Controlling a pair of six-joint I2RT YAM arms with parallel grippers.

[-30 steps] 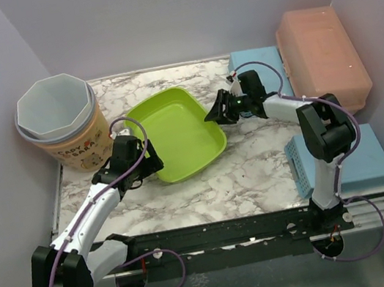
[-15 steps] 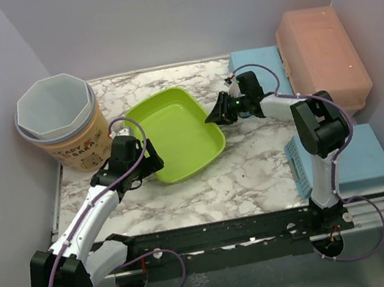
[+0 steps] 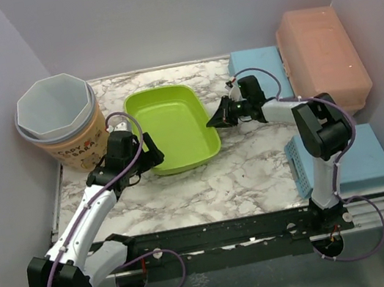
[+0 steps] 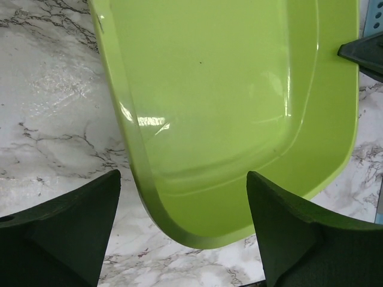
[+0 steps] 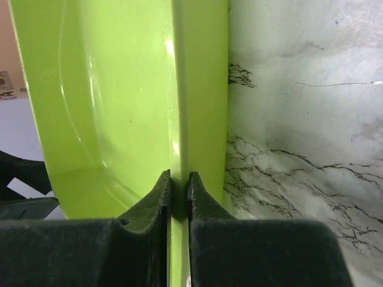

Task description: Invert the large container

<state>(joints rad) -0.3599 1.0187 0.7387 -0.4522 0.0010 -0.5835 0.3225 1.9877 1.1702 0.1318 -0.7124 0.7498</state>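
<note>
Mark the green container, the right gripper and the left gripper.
green container (image 3: 169,121): top external view, middle of its bare floor.
right gripper (image 5: 179,179): right wrist view, midway between fingertips pinching the rim.
left gripper (image 4: 184,179): left wrist view, midway between its open fingertips.

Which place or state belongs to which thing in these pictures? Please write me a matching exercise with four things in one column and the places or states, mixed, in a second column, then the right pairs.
Things
1. lime-green plastic tub
2. left gripper
3. right gripper
4. salmon-pink plastic box with a lid

Places or states
A. shut on the tub's rim
B. at the far right of the scene
C. open, at the tub's near left corner
D. in the middle, open side up

Pairs: 1-D, 2-C, 3-A, 4-B
</note>
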